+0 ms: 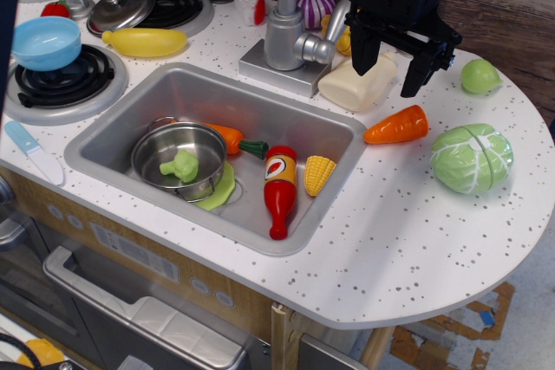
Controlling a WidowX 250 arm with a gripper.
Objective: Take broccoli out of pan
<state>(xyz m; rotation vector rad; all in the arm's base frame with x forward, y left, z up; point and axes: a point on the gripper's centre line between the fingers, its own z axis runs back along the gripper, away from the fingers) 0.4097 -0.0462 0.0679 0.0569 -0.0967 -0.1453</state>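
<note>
1. Broccoli [179, 165]: small light-green toy, lying on the floor of the pan [179, 159], a little toward the near wall; not yet lifted out.
2. Pan: shiny steel pot standing in the left part of the sink [338, 132], resting partly on a lime-green disc [221, 192], with a small carrot [229, 136] just behind its rim.
3. Gripper [388, 65]: black, two fingers spread apart, holding nothing, hovering over the counter [416, 223] near the faucet [286, 15], well apart from the pan.
4. Step in hand, as I judge it: travel left and forward over the sink, then descend straight down inside the pan's rim. The fingers should straddle the lumpy top without catching the wall, or the light pan may lift or tip with it.
5. Hazards: a ketchup bottle [279, 188] and corn [319, 174] lie right of the pan, clear of a vertical approach.
6. Surface: white speckled counter carrying a large carrot [397, 126], a cabbage [473, 158], a cream bottle [357, 84] and burners with a blue bowl [46, 41].
7. Room: dark wooden wall behind; a toy kitchen front below.
</note>
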